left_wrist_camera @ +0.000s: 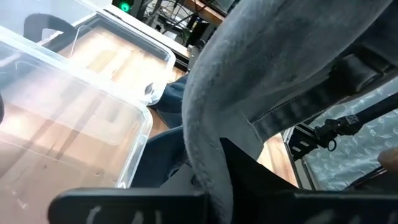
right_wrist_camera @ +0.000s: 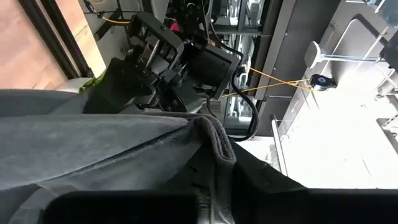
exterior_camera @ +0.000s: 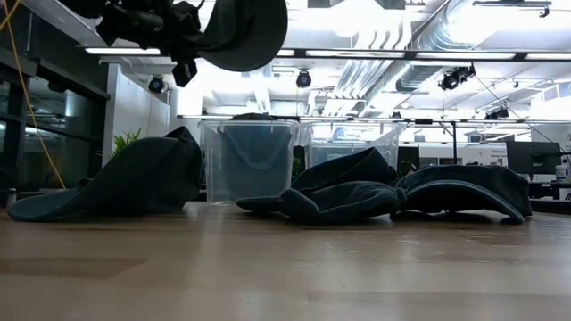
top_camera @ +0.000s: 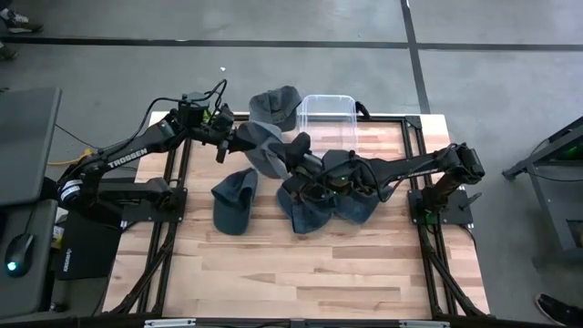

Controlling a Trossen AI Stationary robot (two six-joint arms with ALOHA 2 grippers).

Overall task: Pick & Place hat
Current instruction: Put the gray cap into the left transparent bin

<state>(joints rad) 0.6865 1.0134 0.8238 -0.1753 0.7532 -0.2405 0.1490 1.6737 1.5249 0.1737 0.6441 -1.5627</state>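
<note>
Hat (top_camera: 260, 146) midair between both claws — low view (exterior_camera: 241, 31) confirms.

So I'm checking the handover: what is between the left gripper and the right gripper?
In the high view, a dark grey fabric hat spans between the left gripper and the right gripper, raised above the table.

The grey hat (top_camera: 262, 146) is pinched at its edge by my left gripper (top_camera: 239, 138), with a fingertip in plain view. My right gripper (top_camera: 293, 148) pinches its far side. The low view crops the hat at the top.
</note>
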